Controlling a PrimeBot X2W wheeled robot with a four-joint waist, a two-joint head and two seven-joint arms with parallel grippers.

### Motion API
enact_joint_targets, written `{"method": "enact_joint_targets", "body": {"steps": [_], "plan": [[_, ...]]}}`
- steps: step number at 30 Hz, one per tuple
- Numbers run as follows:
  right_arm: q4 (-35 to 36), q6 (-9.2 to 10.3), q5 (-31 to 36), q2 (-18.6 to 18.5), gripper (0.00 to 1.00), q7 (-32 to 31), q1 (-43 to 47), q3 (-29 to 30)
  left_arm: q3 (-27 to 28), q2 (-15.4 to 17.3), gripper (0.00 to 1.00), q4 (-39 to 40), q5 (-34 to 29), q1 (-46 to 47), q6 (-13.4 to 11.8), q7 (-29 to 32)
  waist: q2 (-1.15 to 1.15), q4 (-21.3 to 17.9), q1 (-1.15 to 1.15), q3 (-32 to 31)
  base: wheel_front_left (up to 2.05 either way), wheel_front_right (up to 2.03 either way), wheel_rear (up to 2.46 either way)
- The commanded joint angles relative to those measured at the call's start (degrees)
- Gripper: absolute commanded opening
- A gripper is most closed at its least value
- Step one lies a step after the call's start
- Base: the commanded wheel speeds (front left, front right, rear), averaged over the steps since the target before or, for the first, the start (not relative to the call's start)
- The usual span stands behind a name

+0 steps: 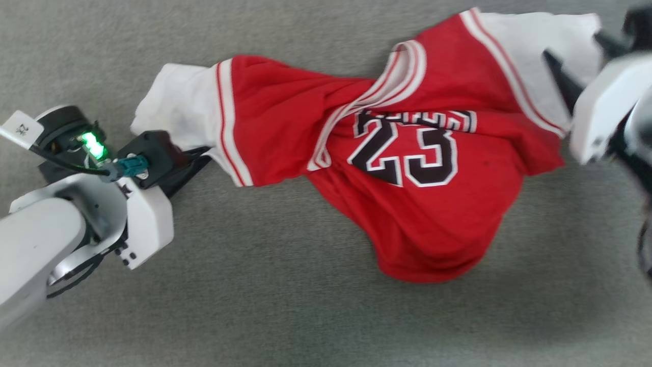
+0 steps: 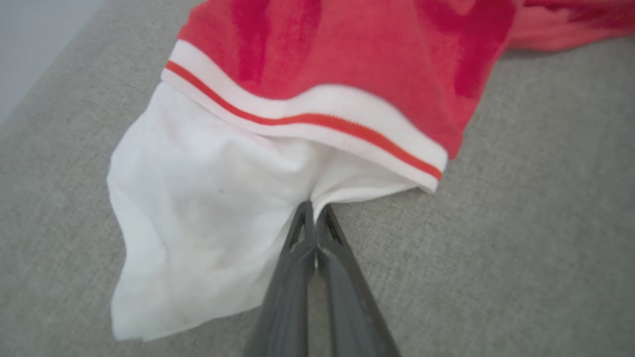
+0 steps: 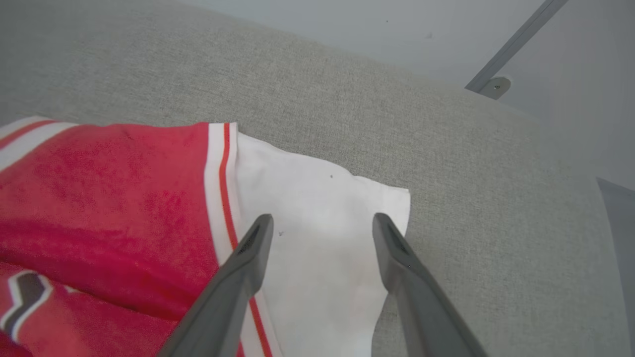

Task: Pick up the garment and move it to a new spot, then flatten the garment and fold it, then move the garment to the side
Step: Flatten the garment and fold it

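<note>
Garment [image 1: 417,219]: one, two white sleeves [image 1: 173,102]

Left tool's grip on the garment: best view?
Left wrist view: the left tool, shut, pinches the garment by its white sleeve. Head view shows the contact from above, partly covered; right wrist view shows the other sleeve.

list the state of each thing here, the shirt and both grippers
jersey T-shirt, bunched and twisted on the grey surface, number 23 facing up
left gripper, shut, pinching one white sleeve
right gripper, open, astride the other white sleeve
</note>
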State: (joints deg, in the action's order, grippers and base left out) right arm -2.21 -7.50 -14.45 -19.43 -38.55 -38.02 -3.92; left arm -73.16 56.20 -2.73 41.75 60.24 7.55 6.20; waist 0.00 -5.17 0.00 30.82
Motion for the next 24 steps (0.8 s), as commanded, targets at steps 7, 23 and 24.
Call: {"method": "enact_joint_targets", "body": {"steps": [7, 23, 24], "plan": [[-7.75, 0.02, -6.52, -5.5, 1.0, -11.82, -11.98, -5.68, -0.55, -2.7, 0.0, 0.74, -1.09, 1.96, -0.13, -0.44, 0.0, 4.21, 0.0, 3.88, 0.0, 0.0, 0.0], [-16.22, 0.03, -8.73, -8.19, 0.0, -19.29, -14.1, -10.24, -0.8, -5.57, 0.0, 0.41, 2.04, 3.37, -0.14, -1.0, 0.0, 6.06, 0.0, 5.95, 0.0, 0.0, 0.0], [-16.21, 0.03, -8.39, -8.26, 0.0, -18.7, -13.95, -10.06, -0.76, -5.63, 0.0, 0.32, 2.76, 3.26, -0.14, -1.03, 0.0, 5.97, 0.0, 5.75, 0.0, 0.0, 0.0]]}}
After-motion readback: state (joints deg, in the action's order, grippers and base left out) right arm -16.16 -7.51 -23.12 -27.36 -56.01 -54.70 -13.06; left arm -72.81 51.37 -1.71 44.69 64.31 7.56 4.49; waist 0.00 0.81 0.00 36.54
